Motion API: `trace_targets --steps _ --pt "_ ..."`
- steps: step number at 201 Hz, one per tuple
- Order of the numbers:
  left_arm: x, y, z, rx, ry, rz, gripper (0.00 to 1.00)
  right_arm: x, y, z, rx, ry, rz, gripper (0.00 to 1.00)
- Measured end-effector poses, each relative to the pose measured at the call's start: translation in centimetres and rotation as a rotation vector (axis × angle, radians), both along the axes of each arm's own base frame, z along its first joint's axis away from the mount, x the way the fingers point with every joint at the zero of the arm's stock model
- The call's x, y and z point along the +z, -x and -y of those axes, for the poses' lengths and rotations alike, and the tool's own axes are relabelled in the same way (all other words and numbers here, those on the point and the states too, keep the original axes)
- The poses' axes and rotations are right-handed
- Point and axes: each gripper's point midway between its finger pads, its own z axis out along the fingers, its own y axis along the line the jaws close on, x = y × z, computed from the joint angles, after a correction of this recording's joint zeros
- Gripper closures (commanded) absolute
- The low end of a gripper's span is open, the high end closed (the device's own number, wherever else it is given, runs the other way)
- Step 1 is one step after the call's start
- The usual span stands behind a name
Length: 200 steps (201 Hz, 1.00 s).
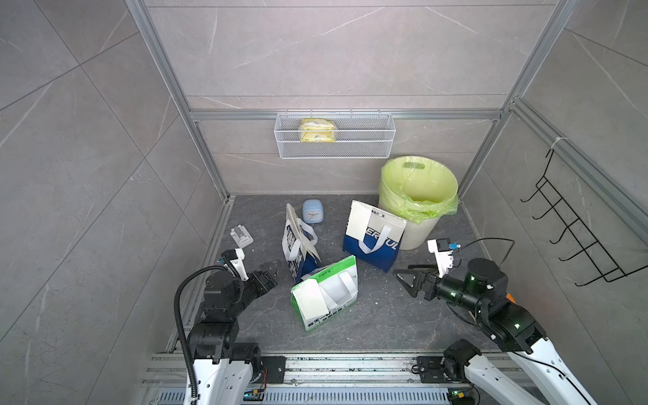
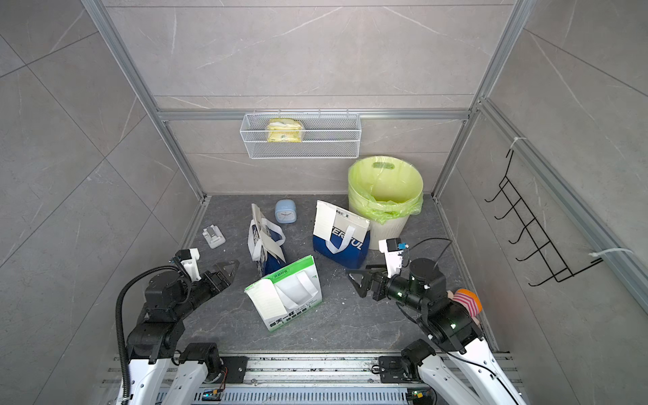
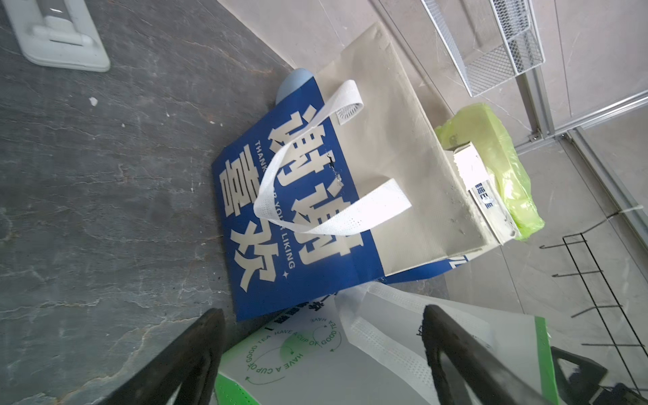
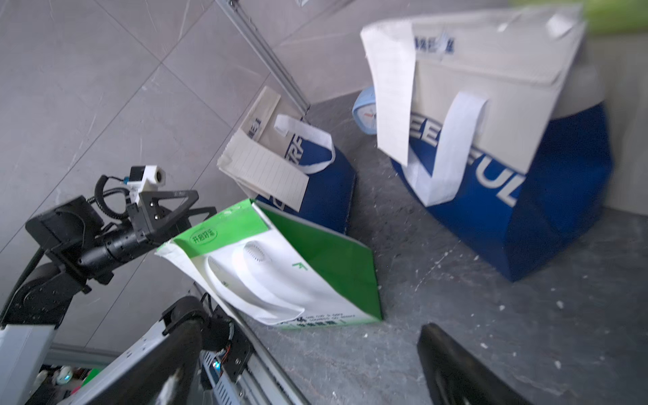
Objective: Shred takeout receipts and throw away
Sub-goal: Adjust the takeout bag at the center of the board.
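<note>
Left gripper (image 3: 324,312): jaws apart with nothing between them, well above the table, just beside the left side of the green-and-white paper bag (image 1: 326,294).
Right gripper (image 1: 403,282): jaws spread wide and empty, to the right of that same bag and apart from it.
First receipt (image 1: 310,303): thin white lined paper slip lying on the tilted green-and-white bag's front face, beside its white looped handle.
Second receipt (image 1: 357,221): white slip hanging from the top left corner of the large blue-and-white paper bag (image 1: 375,252), which stands just in front of the bin.
Third receipt (image 4: 270,177): lined slip against the side of the small blue-and-white paper bag (image 1: 298,259), which stands just behind the green-and-white bag.
Bin (image 1: 420,235): round cream plastic bin with a pale green liner, in the far right corner.
Table (image 1: 385,315): dark grey stone-patterned surface, flecked with small white scraps.
Clock (image 1: 312,210): small pale blue alarm clock behind the small bag.
White plastic bracket (image 1: 242,235): lies on the table's left side, near the left arm.
Wire basket (image 1: 368,147): white mesh, on the back wall, holding a yellow packet (image 1: 317,130).
</note>
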Motion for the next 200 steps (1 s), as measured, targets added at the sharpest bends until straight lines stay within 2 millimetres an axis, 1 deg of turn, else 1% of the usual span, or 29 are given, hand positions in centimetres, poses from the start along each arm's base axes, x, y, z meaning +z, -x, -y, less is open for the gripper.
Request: trace_targets --steps 19,50,62,71,90,109,133,155,176,200 --pt "0.7 0.2 0.9 -0.052 0.023 -0.002 0.09 -2.5 0.5 -2.0 0.056 0.069 -0.051 0.00" --pt "3.0 0.5 2.3 -0.147 0.053 0.036 0.10 -5.9 1.0 -6.8 0.157 0.211 -0.056 0.00" --pt "3.5 0.5 2.8 -0.177 0.059 0.047 0.10 -7.4 0.8 -8.7 0.182 0.264 -0.051 0.00" --pt "3.7 0.5 3.2 -0.201 0.065 0.047 0.10 -8.4 0.5 -9.7 0.189 0.292 -0.050 0.00" --pt "3.7 0.5 4.1 -0.249 0.071 0.039 0.10 -9.6 -0.8 -11.0 0.170 0.322 -0.038 0.00" --pt "3.6 0.5 5.1 -0.299 0.073 0.033 0.11 -9.6 -2.1 -11.9 0.141 0.331 -0.010 0.00" --pt "3.4 0.9 6.6 -0.376 0.073 0.024 0.12 -8.1 -4.0 -12.6 0.087 0.326 0.054 0.00" --pt "3.3 1.6 8.0 -0.445 0.062 0.030 0.12 -7.3 -5.5 -12.8 0.035 0.335 0.099 0.02" --pt "3.2 2.0 8.7 -0.476 0.047 0.035 0.12 -7.2 -6.9 -13.0 -0.012 0.356 0.124 0.07" --pt "3.2 1.9 9.1 -0.493 0.038 0.031 0.14 -7.6 -8.5 -12.2 -0.070 0.373 0.129 0.07"
